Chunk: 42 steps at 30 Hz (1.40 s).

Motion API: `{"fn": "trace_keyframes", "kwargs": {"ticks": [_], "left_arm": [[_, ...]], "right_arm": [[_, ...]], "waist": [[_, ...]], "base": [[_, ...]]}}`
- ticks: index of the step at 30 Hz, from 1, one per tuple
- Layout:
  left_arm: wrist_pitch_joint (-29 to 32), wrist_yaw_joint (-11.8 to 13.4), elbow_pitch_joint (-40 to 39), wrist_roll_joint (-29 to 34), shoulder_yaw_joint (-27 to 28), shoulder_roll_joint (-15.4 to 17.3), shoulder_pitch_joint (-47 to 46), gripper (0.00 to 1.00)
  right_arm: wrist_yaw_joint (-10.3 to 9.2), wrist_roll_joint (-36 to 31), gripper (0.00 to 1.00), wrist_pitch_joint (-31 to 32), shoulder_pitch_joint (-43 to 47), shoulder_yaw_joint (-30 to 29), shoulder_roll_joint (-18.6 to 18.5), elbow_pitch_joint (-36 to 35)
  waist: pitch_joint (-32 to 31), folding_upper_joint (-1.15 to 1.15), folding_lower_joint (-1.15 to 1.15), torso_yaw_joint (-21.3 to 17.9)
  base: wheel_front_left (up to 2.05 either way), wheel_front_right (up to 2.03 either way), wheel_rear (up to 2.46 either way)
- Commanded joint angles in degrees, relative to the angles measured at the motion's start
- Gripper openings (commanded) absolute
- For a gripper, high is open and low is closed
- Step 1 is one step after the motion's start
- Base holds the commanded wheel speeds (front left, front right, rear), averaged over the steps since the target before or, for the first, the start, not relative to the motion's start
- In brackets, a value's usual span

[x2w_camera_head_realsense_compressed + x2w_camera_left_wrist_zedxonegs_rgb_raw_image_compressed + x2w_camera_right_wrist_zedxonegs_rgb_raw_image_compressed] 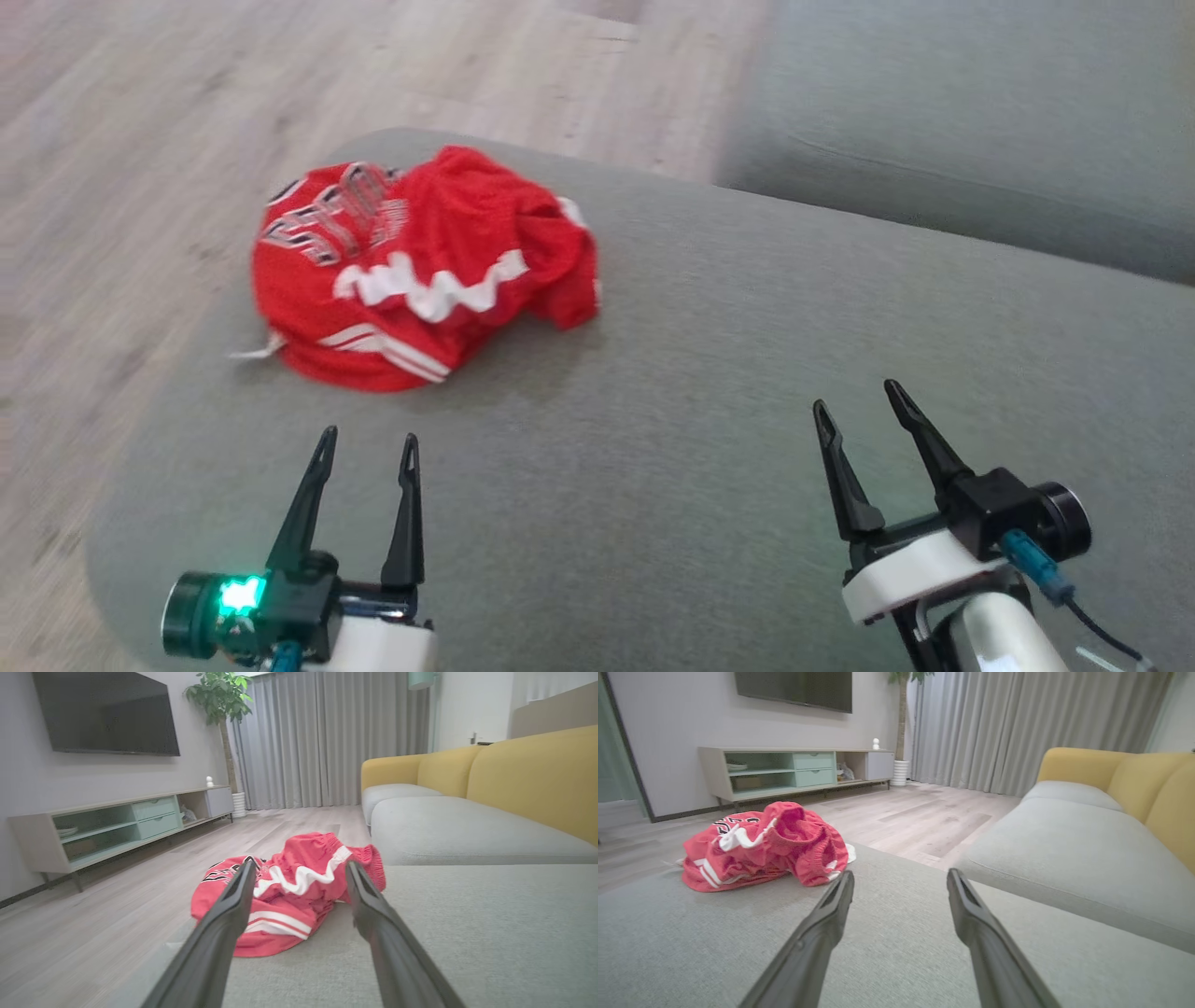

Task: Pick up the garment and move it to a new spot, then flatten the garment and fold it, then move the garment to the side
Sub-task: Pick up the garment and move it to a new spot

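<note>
A crumpled red garment (420, 266) with white stripes and lettering lies bunched near the far left edge of a grey cushion (709, 392). My left gripper (369, 445) hovers at the lower left, short of the heap, open with nothing between its fingers. At the lower right my right gripper (857, 398) is open too, well to the right of the cloth. In the left wrist view the garment (289, 891) sits straight ahead between the spread fingers of the left gripper (301, 870). The right wrist view has the garment (761, 844) up to the left of the right gripper (900, 879).
The cushion's rounded left edge drops to a pale wood floor (140, 140). A second grey seat cushion (980, 121) lies beyond a gap at the back right. Yellow sofa backs (528, 774), a low TV cabinet (117, 826) and curtains stand farther off.
</note>
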Motion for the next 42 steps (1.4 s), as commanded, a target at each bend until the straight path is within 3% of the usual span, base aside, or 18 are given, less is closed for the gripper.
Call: {"fn": "trace_keyframes", "kwargs": {"ticks": [1, 8, 18, 22, 26, 30, 34, 42], "left_arm": [[-0.55, 0.28, -2.05, -0.19, 2.00, 0.44, -1.61, 1.00], [-0.55, 0.28, -2.57, -0.19, 2.36, 0.47, -1.64, 1.00], [-0.55, 1.37, -8.23, 0.06, 3.03, 0.16, -6.49, 1.00], [-0.55, 1.06, -11.48, 0.31, 3.13, 0.21, -13.54, 1.00], [-0.55, -1.23, -10.41, 0.00, 3.21, 1.44, -23.34, 1.00], [-0.46, -4.73, -1.06, -1.79, 3.12, 2.13, -34.03, 1.00], [5.09, -8.26, 11.01, -5.14, 2.37, 2.25, -45.58, 1.00], [17.57, -10.28, 34.02, -12.07, 0.68, 2.88, -56.37, 1.00]], "right_arm": [[-0.04, 0.36, 1.00, -0.63, -1.82, 1.18, -0.49, -1.79], [-0.04, 0.17, 1.00, -0.63, -1.61, 1.27, -0.49, -1.94], [-0.04, -3.21, 1.00, -0.63, -2.89, 0.80, -0.49, -2.39], [-0.04, -5.98, 1.00, -0.63, -5.02, 0.06, -1.50, -2.92], [-0.04, -6.74, 1.00, -0.63, -7.05, -0.37, -4.71, -4.12], [-0.04, -7.07, 1.00, -0.63, -8.79, -0.71, -8.42, -5.23], [-0.04, -7.50, 1.00, -0.63, -10.34, -0.77, -11.88, -6.41], [-0.04, -8.39, 1.00, -0.63, -11.14, -0.22, -15.99, -8.41]], "waist": [[-0.04, 0.00, 0.00, 3.18], [0.47, 0.00, 0.00, 6.11], [5.79, 0.00, 0.00, 6.60], [10.93, 0.00, 0.00, 5.69], [16.05, 0.00, 0.00, 4.44], [20.82, 0.00, 0.00, 3.34], [24.90, 0.00, 0.00, 2.43], [28.37, 0.00, 0.00, 0.86]], "base": [[0.00, 0.00, 0.00], [0.00, 0.00, 0.00], [0.00, 0.00, 0.00], [0.00, 0.00, 0.00], [0.00, 0.00, 0.00], [0.00, 0.00, 0.00], [0.00, 0.00, 0.00], [0.00, 0.00, 0.00]]}}
